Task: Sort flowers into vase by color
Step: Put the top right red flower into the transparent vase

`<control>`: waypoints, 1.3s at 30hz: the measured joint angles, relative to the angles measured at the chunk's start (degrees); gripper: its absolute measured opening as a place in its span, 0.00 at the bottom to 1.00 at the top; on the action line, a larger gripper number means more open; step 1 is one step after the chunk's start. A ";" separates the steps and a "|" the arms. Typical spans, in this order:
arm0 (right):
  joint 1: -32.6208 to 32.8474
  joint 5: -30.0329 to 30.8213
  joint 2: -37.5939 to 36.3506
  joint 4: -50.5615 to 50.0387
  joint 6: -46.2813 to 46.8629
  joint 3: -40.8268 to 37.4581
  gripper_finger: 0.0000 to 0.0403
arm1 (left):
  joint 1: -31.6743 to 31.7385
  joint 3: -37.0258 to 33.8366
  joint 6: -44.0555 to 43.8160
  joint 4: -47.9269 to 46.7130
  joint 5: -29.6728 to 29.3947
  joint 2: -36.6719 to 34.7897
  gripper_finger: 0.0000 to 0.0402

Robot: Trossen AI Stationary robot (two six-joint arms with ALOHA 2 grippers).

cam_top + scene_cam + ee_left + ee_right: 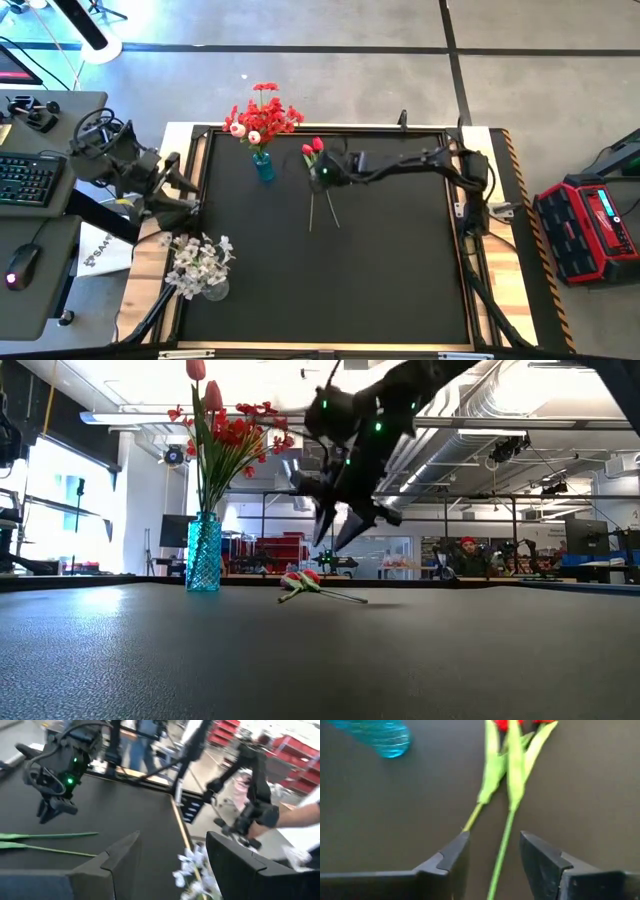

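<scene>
So the two red tulips (317, 150) are lying flat on the black table (400, 260) just right of the blue vase (264, 166), stems (501, 850) trailing toward the front edge. The right gripper (492, 852) hangs right above them, fingers spread and straddling one stem, empty. The left gripper (172, 855) is also spread, parked way off by the white spray (198, 262), so the right arm's clearly nearer.

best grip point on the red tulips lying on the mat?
Probably the bare stems below the leaves, from straight above. The red tulips lie flat beside the blue vase, stems trailing away from it. The right gripper, open, already hangs over the stems.
</scene>
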 joint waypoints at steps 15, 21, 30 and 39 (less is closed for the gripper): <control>-5.17 -10.46 7.45 4.50 -4.65 0.00 0.37 | 0.00 -4.79 -2.66 0.08 -3.42 0.24 0.52; -5.17 -10.58 9.47 4.51 -4.43 0.27 0.32 | 0.05 -6.30 -3.19 0.79 -6.46 1.87 0.52; -4.98 -11.37 9.47 4.84 -6.06 0.11 0.02 | 0.07 -6.32 -0.66 5.61 -15.59 4.57 0.52; -3.39 -11.69 6.85 4.47 1.47 -0.20 0.01 | 0.07 -4.71 2.36 9.73 -18.29 4.39 0.52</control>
